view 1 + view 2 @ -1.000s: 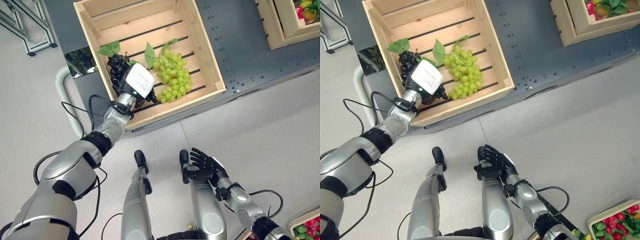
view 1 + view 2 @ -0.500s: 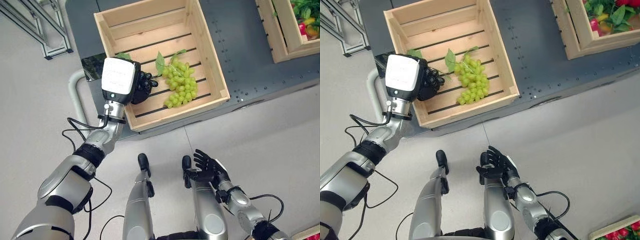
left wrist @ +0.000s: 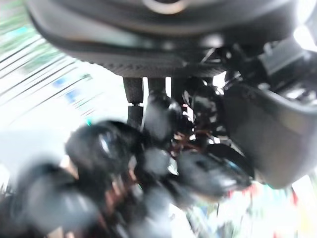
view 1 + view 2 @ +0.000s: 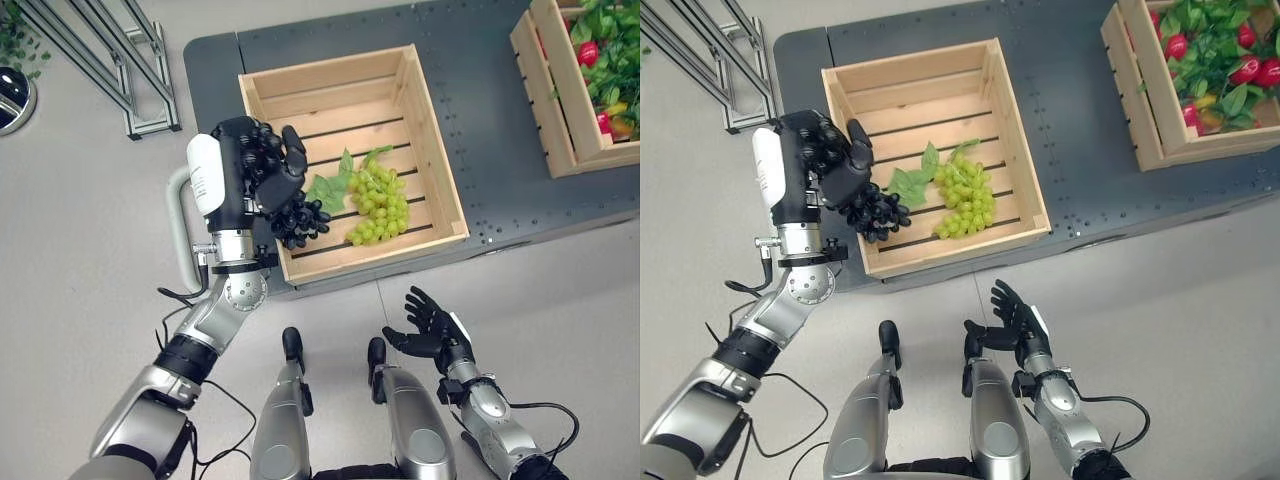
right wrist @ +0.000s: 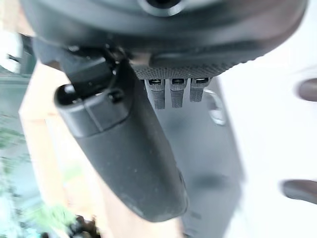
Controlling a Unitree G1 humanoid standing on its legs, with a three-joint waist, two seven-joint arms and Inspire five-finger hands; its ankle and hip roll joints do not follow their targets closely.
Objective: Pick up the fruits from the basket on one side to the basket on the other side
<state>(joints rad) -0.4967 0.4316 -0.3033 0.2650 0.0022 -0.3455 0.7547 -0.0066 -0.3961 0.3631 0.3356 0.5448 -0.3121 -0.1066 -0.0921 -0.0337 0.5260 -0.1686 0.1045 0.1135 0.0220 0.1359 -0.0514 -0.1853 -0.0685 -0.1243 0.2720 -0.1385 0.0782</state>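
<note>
Nearest, the right hand (image 4: 432, 330) hangs low with fingers spread, holding nothing. The left hand (image 4: 262, 170) clasps a bunch of glossy black grapes (image 4: 300, 218) above the left rim of the wooden crate (image 4: 432, 130). Green grapes (image 4: 378, 205) with leaves lie on the crate's slats.

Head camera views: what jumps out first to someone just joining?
The left hand, raised over the wooden crate's left wall, grips a bunch of black grapes. A green grape bunch lies inside on the slats. The right hand hangs open, low, in front of the table edge.
</note>
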